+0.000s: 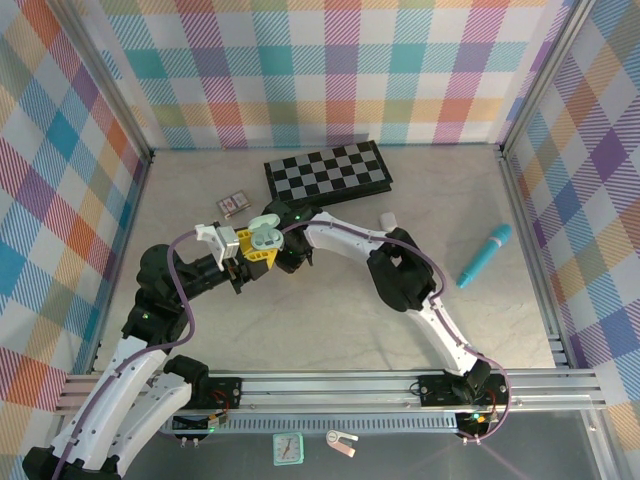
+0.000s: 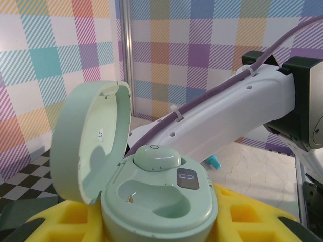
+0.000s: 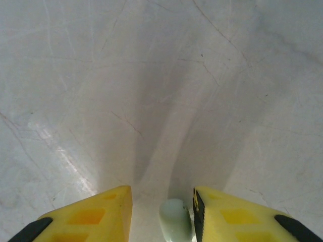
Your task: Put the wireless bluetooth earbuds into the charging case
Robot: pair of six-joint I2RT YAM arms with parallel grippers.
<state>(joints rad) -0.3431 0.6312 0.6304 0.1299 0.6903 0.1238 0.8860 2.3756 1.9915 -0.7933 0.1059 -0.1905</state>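
Observation:
My left gripper (image 1: 256, 246) is shut on a mint green charging case (image 1: 266, 236), held above the table with its lid open. In the left wrist view the case (image 2: 166, 206) sits between the yellow fingers (image 2: 252, 217), lid (image 2: 88, 141) swung up to the left. One mint earbud (image 2: 157, 159) lies in the far slot and the near slot is empty. My right gripper (image 1: 290, 258) hangs just right of the case, pointing down at the table. Its yellow fingers (image 3: 161, 201) stand open round a second mint earbud (image 3: 175, 222) on the table. This earbud is close to the right finger, with a gap to the left one.
A folded chessboard (image 1: 328, 170) lies at the back, with a small card box (image 1: 232, 205) to its left. A small white item (image 1: 388, 220) and a teal tube (image 1: 485, 255) lie to the right. My right arm (image 2: 227, 116) crosses behind the case.

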